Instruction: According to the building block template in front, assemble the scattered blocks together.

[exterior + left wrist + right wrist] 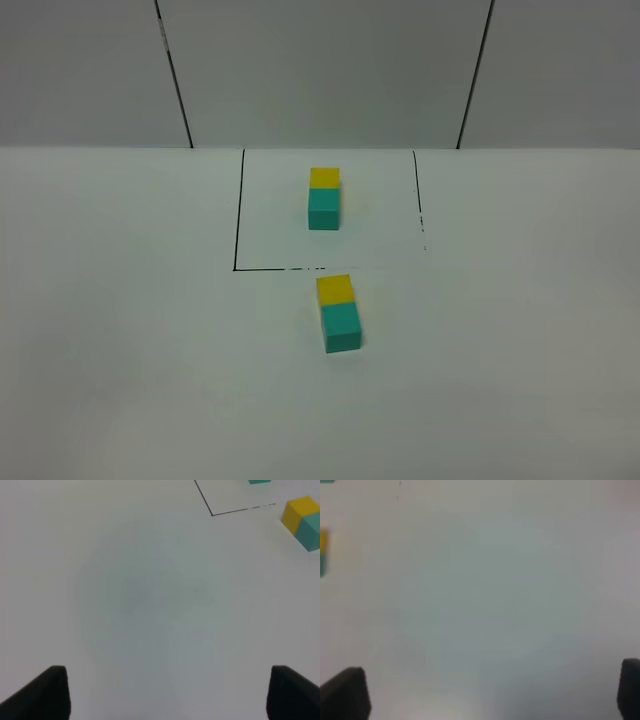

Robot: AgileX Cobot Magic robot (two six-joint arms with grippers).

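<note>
The template is a yellow cube touching a teal cube inside a thin black-line rectangle at the back middle. Just in front of that outline, a second yellow cube and teal cube sit touching in a row on the table. They also show in the left wrist view, the yellow cube against the teal cube. My left gripper is open and empty over bare table. My right gripper is open and empty too. Neither gripper shows in the exterior high view.
The white table spreads all around the cubes. A grey panelled wall rises behind its far edge. A corner of the black outline shows in the left wrist view.
</note>
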